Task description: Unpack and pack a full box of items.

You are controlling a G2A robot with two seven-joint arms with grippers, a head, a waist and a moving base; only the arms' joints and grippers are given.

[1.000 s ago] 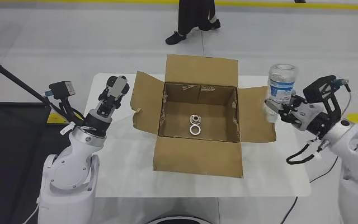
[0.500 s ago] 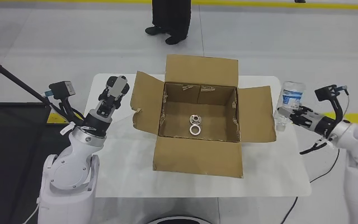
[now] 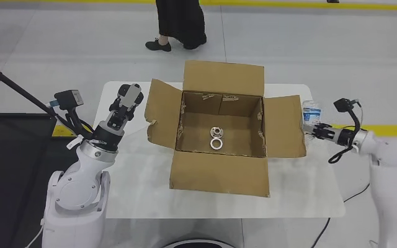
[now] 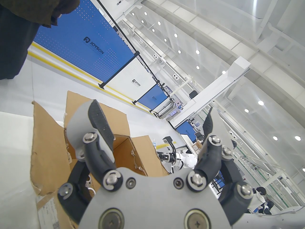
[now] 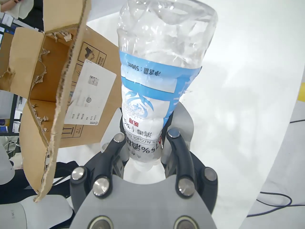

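Note:
An open cardboard box (image 3: 219,172) stands mid-table with all flaps spread. Two small metal rings (image 3: 216,137) lie on its floor. My right gripper (image 3: 317,131) is low over the table just outside the right flap (image 3: 283,127). It is shut on a clear plastic bottle (image 3: 311,114) with a blue and white label. In the right wrist view the fingers (image 5: 175,141) clamp the bottle (image 5: 157,72) near its neck, beside the flap (image 5: 69,55). My left gripper (image 3: 130,95) stands open and empty left of the box, fingers pointing up (image 4: 152,113).
The white table (image 3: 136,180) has bare room at the front left and along the right edge (image 3: 322,180). The box's left flap (image 4: 45,148) is close beside my left gripper. A cable lies on the floor by the table's right side.
My right arm has lowered the bottle from high above the table down to just beside the box's right flap, moving slightly outward. The left arm has not moved.

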